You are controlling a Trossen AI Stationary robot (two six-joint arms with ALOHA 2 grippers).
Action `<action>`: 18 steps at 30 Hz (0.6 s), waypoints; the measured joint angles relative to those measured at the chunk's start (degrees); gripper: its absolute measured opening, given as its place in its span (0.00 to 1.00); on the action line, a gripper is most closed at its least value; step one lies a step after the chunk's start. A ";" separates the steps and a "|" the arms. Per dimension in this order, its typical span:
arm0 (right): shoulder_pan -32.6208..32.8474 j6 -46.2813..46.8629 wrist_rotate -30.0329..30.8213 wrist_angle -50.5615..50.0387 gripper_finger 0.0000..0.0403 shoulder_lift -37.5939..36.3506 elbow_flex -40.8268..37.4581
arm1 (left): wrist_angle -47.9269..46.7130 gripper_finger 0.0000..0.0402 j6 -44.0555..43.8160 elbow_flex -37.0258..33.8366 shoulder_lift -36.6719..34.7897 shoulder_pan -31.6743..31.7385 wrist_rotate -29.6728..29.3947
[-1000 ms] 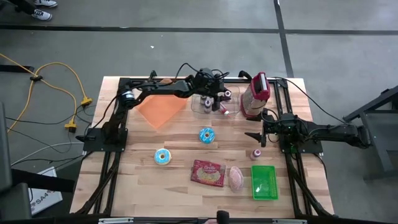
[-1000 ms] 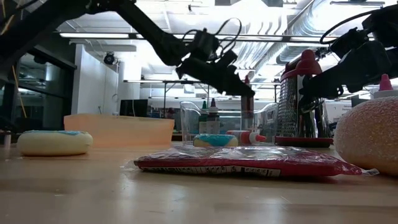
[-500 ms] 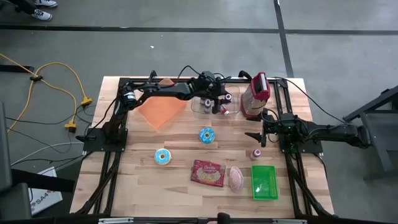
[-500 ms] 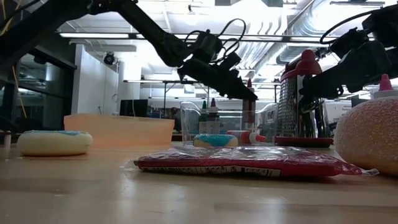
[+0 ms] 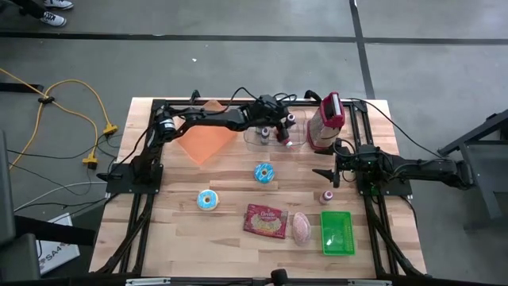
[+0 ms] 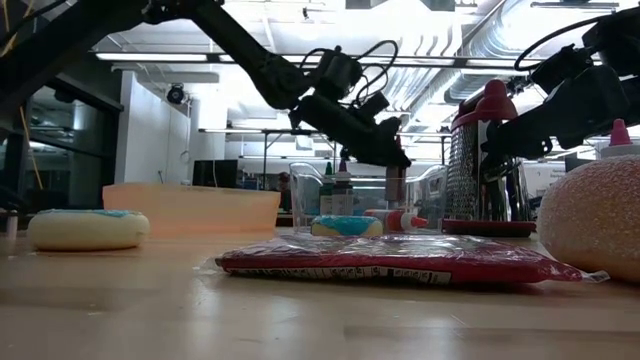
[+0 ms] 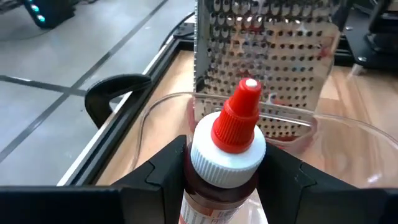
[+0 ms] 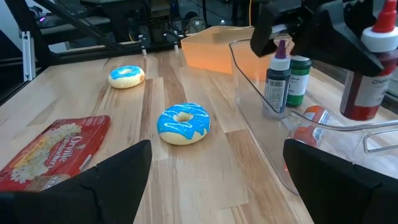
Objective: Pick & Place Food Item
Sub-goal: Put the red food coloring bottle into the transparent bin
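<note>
A small bottle (image 7: 231, 138) with a red nozzle cap, a white collar and dark red contents is in my left gripper (image 7: 227, 186), which is shut on it. It stands over the clear container (image 5: 274, 137) at the table's far middle, beside the metal grater (image 5: 324, 123). The right wrist view shows the bottle (image 8: 368, 81) above the container's rim. My left gripper (image 6: 385, 150) reaches in from the left. My right gripper (image 5: 327, 176) waits open at the table's right with nothing between its fingers. My left gripper pinches the bottle just below its white collar (image 7: 198, 180), one finger (image 7: 163, 171) on each side. The fingers come slanting down from the table's left. The bottle stands nearly upright, its body (image 6: 397, 185) below the fingers. Its base does not touch the container's floor.
The container holds a dark bottle (image 8: 278, 78), a green one (image 8: 300, 78) and an orange one lying down (image 8: 312, 117). On the table are two blue donuts (image 5: 263, 172) (image 5: 208, 200), a popcorn bag (image 5: 265, 221), a pink lump (image 5: 302, 228), a green tray (image 5: 336, 232), an orange box (image 5: 205, 137) and a small bottle (image 5: 326, 195).
My left gripper has turned at the wrist and shifted a little toward the grater, keeping its hold. The bottle has sunk with it: its red tip stood above the fingers in the low view before, and now its body shows below them.
</note>
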 joint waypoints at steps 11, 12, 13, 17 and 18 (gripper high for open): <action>-0.01 0.00 -0.05 -0.13 0.88 -0.01 -0.02 | 2.79 0.38 -4.70 -0.06 3.02 -0.43 -0.46; -0.01 0.00 -0.05 -0.13 0.88 -0.02 -0.02 | 2.99 0.38 -4.53 -0.04 3.02 -0.57 -0.50; -0.02 0.00 -0.04 -0.15 0.88 0.00 -0.02 | 2.96 0.38 -4.47 -0.04 3.02 -0.66 -0.61; 0.00 0.00 -0.07 -0.16 0.88 0.00 0.00 | 2.81 0.38 -4.64 -0.04 3.02 -0.77 -0.57; -0.01 0.00 -0.05 -0.15 0.88 0.00 -0.01 | 2.57 0.38 -4.71 -0.04 3.02 -0.79 -0.57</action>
